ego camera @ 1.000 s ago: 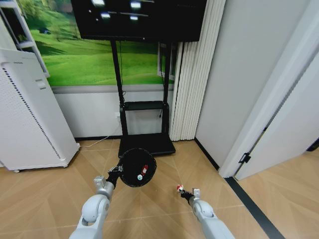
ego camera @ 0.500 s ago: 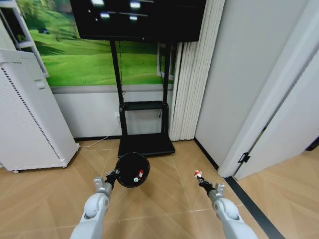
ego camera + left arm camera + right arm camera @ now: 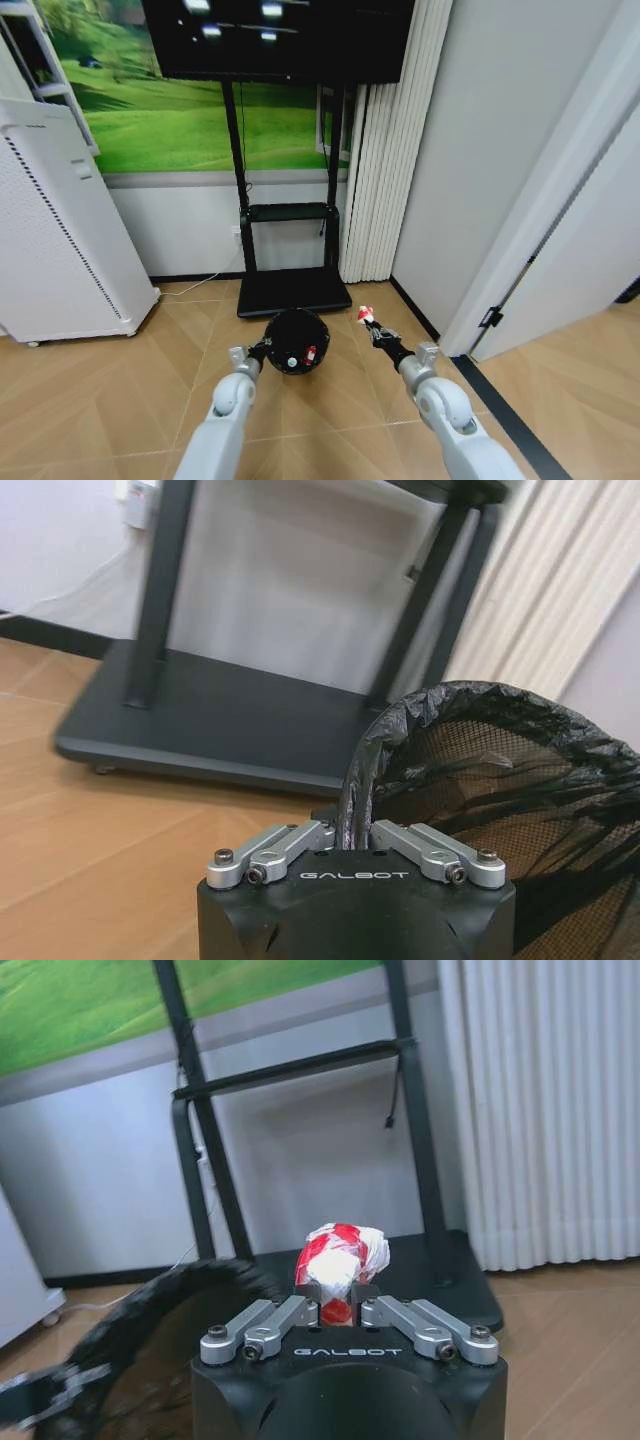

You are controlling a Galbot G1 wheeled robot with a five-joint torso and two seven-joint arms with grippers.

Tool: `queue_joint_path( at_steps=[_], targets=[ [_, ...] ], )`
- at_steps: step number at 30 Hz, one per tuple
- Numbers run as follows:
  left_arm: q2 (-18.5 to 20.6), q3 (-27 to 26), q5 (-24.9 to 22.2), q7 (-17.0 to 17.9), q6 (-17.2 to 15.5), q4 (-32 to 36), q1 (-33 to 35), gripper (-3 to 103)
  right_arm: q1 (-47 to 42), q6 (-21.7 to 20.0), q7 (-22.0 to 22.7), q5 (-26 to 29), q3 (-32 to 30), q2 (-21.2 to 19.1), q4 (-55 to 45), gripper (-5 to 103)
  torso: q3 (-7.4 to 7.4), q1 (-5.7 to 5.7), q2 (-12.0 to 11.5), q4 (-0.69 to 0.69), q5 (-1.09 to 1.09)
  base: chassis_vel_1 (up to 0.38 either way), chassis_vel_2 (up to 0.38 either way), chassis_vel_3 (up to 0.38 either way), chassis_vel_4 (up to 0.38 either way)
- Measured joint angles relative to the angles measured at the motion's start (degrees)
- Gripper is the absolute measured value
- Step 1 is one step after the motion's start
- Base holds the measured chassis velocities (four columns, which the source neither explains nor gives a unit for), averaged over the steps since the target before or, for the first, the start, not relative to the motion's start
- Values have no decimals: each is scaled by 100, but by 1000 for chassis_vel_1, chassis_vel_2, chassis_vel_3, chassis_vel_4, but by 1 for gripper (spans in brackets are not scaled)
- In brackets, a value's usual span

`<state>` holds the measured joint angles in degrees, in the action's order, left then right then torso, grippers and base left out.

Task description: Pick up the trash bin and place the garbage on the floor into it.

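Left gripper (image 3: 352,832) clamped on trash bin (image 3: 296,341) rim, held above floor; right gripper (image 3: 338,1305) pinching red-and-white garbage (image 3: 340,1250) just beside bin mouth, risking a miss if released before centring over opening.

Right gripper (image 3: 337,1295) clamped on a crumpled red-and-white piece (image 3: 341,1251), above the blurred black trash bin rim (image 3: 150,1310), facing a black stand (image 3: 300,1070) and white curtain (image 3: 540,1110).

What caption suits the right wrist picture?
Right gripper holds red-and-white garbage beside the black trash bin.
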<state>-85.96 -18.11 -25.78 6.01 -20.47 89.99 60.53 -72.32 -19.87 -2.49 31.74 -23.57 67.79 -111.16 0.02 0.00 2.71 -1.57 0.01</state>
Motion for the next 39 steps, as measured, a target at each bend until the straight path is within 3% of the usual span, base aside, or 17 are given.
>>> queue_joint_path(
  at_steps=[8, 10, 13, 17, 19, 23, 25, 27, 28, 31, 39],
  targets=[
    [-182, 214, 88, 84, 8, -136, -179, 4, 145, 18, 54, -429, 654, -37, 269, 14, 0, 0, 0, 2, 0, 0, 0, 0, 0],
    [-182, 219, 86, 94, 9, -132, -186, 4, 196, 18, 92, -472, 724, -8, 349, 19, 0, 0, 0, 2, 0, 0, 0, 0, 0],
    [-158, 202, 85, 98, 9, -80, -182, 4, 284, 9, 200, -495, 825, 24, 474, 35, 0, 0, 0, 2, 0, 0, 0, 0, 0],
    [-166, 149, 111, 91, 8, -75, -151, 4, 261, -7, 254, -477, 829, 5, 438, 45, 0, 0, 0, 2, 0, 0, 0, 0, 0],
    [-186, 138, 129, 84, 9, -74, -137, 4, 226, -15, 318, -476, 804, 1, 367, 57, 0, 0, 0, 2, -1, 0, 0, 0, 0],
    [-195, 101, 141, 78, 8, -52, -130, 4, 117, -12, 446, -421, 607, -38, 124, 74, 0, 0, 0, 0, -1, 0, 0, 0, 0],
    [-187, 72, 169, 72, 9, -31, -125, 4, 87, -9, 498, -388, 525, -41, 45, 74, 0, 0, 0, 0, -1, 0, 0, 0, 0],
    [-142, -25, 292, 29, 38, 37, -73, 4, 24, -5, 673, -307, 317, -7, -96, 84, 0, 0, 0, 0, -2, 0, 0, 0, 0],
    [-142, -25, 292, 29, 38, 37, -73, 4, 24, -5, 673, -307, 317, -7, -96, 84, 0, 0, 0, 0, -2, 0, 0, 0, 0],
    [49, -354, 738, -130, 205, 270, 227, 4, -235, 23, 681, -282, -231, 136, -210, 98, 0, 0, 0, 4, -2, 0, 0, 0, 0],
    [383, -822, 578, -107, 205, 1028, 727, 4, -677, 231, 640, -642, -735, 348, -73, 100, -1, 0, 0, 2, -1, 0, 0, 0, 0]
  ],
)
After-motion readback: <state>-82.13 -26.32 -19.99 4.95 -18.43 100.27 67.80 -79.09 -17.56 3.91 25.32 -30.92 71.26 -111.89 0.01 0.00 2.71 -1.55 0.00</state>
